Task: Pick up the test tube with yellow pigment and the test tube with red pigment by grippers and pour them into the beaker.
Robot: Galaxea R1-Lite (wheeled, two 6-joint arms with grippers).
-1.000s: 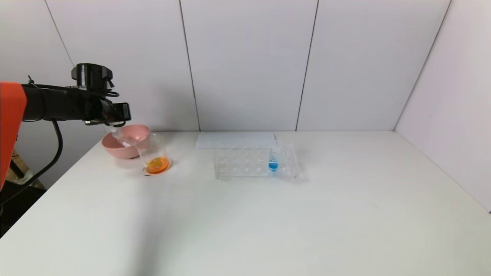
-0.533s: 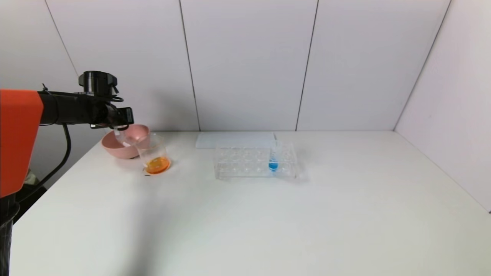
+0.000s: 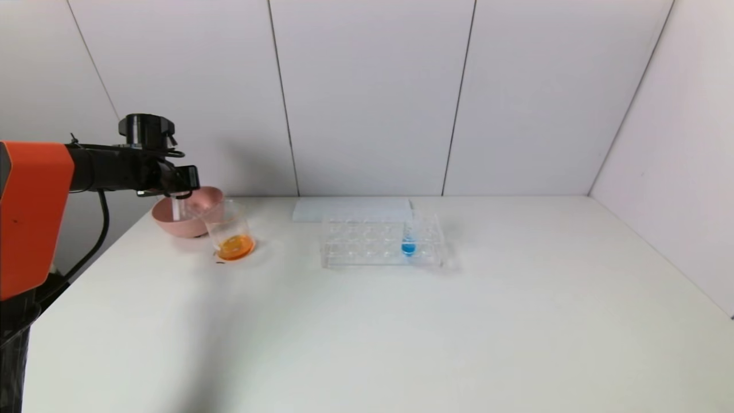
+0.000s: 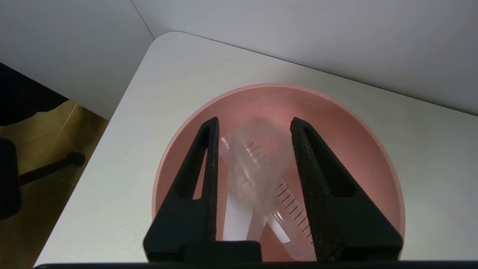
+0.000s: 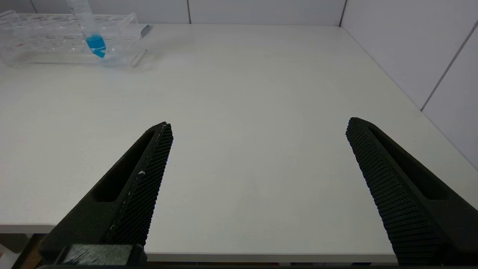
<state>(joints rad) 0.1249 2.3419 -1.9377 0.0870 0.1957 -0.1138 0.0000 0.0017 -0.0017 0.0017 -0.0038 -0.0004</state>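
Left claw [image 3: 182,192] is hanging over the pink round plastic bowl [image 3: 166,221] at the far left of the white surface [image 3: 367,321]. In the left wrist view its fingers [image 4: 209,164] are standing narrowly parted, with a blurred clear empty test tube [image 4: 250,186] between them, pointing down into the bowl; whether they are touching it I cannot tell. A second clear graduated tube [image 4: 289,203] is lying in the bowl. Small clear glass beaker [image 3: 229,229] is standing just beside the bowl, holding orange liquid at its bottom. Clear plastic tube rack [image 3: 381,244] is sitting mid-surface, carrying a blue-liquid tube [image 3: 409,241]. Right claw [image 5: 257,149] is hovering wide open over the near right part of the surface, holding nothing
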